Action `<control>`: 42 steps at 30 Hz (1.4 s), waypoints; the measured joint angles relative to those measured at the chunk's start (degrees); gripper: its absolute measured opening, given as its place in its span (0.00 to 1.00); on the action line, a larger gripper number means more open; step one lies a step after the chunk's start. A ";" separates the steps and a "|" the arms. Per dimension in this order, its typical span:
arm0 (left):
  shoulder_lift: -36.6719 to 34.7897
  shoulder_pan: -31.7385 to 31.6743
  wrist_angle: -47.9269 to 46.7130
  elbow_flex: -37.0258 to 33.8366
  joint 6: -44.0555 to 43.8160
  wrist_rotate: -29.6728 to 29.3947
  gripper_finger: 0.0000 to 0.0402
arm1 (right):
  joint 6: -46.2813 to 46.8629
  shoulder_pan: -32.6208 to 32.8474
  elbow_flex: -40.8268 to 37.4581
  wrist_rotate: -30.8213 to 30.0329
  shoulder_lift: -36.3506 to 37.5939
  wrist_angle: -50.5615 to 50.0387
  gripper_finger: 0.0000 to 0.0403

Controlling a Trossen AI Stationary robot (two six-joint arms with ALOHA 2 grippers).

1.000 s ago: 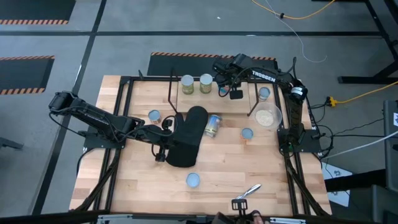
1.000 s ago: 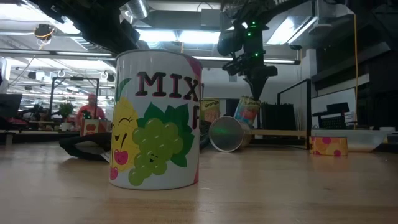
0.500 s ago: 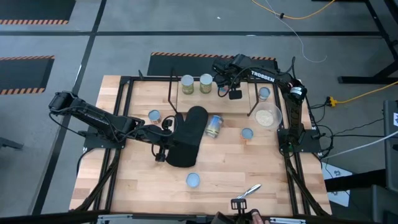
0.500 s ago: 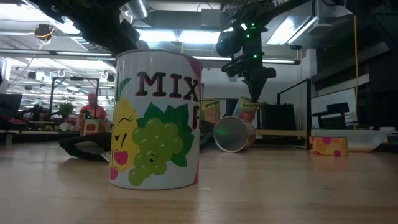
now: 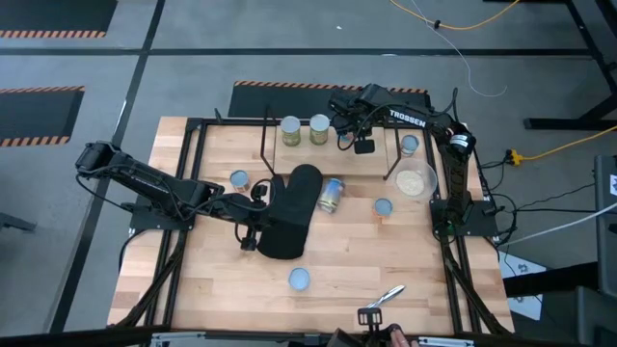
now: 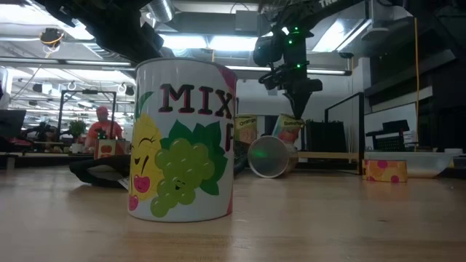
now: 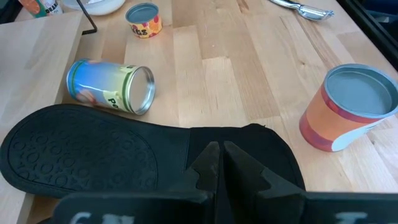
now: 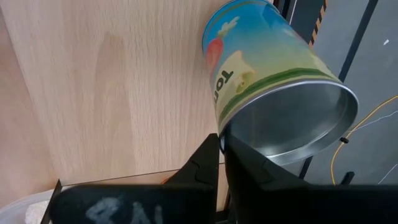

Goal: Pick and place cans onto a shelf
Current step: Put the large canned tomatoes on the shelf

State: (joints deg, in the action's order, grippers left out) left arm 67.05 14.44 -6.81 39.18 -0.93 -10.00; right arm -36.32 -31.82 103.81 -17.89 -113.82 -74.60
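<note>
The shelf (image 5: 289,154) stands at the table's far side. Two cans (image 5: 290,130) (image 5: 319,130) stand on its top board. My right gripper (image 8: 222,146) (image 5: 349,135) points steeply down over that board, to their right. It is shut on a third can (image 8: 267,68) (image 6: 291,131) with a blue and green label. My left gripper (image 7: 219,152) (image 5: 253,226) is shut and hovers at the table's middle left, over a black sole-shaped thing (image 7: 124,149). One can (image 5: 330,193) lies on its side beside that thing. My right gripper has the silvery rim (image 8: 227,132) of the can's upper end between its two fingertips. The fingers come from above, slanting steeply down. The can's lower end rests on the shelf's top board (image 8: 93,81).
More cans stand on the table: left of the shelf (image 5: 239,179), right of it (image 5: 409,145), at the middle right (image 5: 383,207) and near the front (image 5: 300,280). A pale round dish (image 5: 415,181) lies at the right. A silvery utensil (image 5: 386,294) lies near the front edge.
Both arms have kept still. The can lying on its side has rocked a little toward the table's right.
</note>
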 joint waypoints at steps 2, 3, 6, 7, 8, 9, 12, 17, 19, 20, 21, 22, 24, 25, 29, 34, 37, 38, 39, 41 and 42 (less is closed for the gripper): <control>0.00 0.00 0.00 0.00 0.00 0.00 0.03 | 0.00 0.15 0.00 -0.02 0.00 -0.01 0.08; 0.00 0.00 0.00 0.00 0.00 0.00 0.03 | 0.00 0.20 0.00 -0.02 0.00 -0.01 0.08; 0.00 0.00 0.00 0.00 0.00 -0.01 0.03 | 0.02 0.67 0.00 -0.56 0.00 -0.01 0.08; 0.00 0.00 0.00 0.00 0.00 0.00 0.03 | 0.00 0.84 0.00 -1.07 0.02 -0.01 0.08; 0.00 0.00 0.00 0.00 0.00 0.00 0.03 | 0.02 1.02 0.00 -1.78 0.02 -0.01 0.08; 0.00 0.00 0.00 0.00 0.00 -0.01 0.03 | 0.02 1.25 0.00 -2.65 0.02 -0.01 0.08; 0.00 0.00 0.00 0.00 0.00 0.00 0.03 | 0.01 1.65 0.00 -4.77 0.02 -0.01 0.08; 0.00 0.00 0.00 0.00 0.01 0.00 0.03 | 0.02 1.71 0.00 -4.98 0.02 0.05 0.08; 0.00 0.00 -0.01 0.00 0.00 -0.02 0.03 | 0.01 1.70 0.00 -5.01 0.02 0.31 0.08; 0.00 0.00 0.00 0.00 0.02 0.00 0.03 | 0.00 1.71 0.00 -5.01 0.04 0.41 0.08; 0.00 0.00 -0.02 0.00 0.00 -0.01 0.03 | 0.02 1.69 0.00 -5.01 0.04 0.53 0.08; 0.00 0.00 0.00 0.00 0.00 0.00 0.03 | 0.00 1.69 0.00 -5.01 0.07 0.60 0.08; 0.00 0.00 0.00 0.00 0.00 -0.02 0.03 | 0.02 1.69 0.00 -5.01 0.11 0.60 0.08; 0.00 0.00 -0.02 0.00 0.00 0.00 0.03 | 0.02 1.71 0.00 -5.01 0.11 0.60 0.08; 0.00 0.00 0.00 0.00 0.00 0.00 0.03 | 0.02 1.81 0.00 -5.01 0.11 0.47 0.08; 0.00 0.00 0.00 0.00 0.00 0.00 0.03 | 0.02 3.04 0.48 -5.19 0.11 -2.79 0.08; 0.00 0.00 0.00 0.00 0.00 0.00 0.03 | 0.02 3.95 2.33 -5.14 0.15 -5.84 0.08; 0.00 0.00 -0.02 0.00 0.02 0.00 0.03 | 0.12 4.09 3.32 -5.10 0.15 -6.89 0.08; 0.00 0.00 -0.01 0.00 0.00 0.00 0.03 | 0.28 4.14 4.40 -4.93 0.15 -7.67 0.08; 0.00 0.00 -0.02 0.00 0.00 0.00 0.03 | 1.32 4.29 7.02 -4.93 0.24 -8.13 0.08; 0.00 0.00 -0.02 0.00 0.00 -0.02 0.03 | 1.63 4.29 8.45 -4.92 0.24 -8.31 0.08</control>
State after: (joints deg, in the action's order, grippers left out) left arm 67.05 14.44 -6.83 39.18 -0.93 -10.02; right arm -34.69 -27.53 112.26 -22.81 -113.58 -82.91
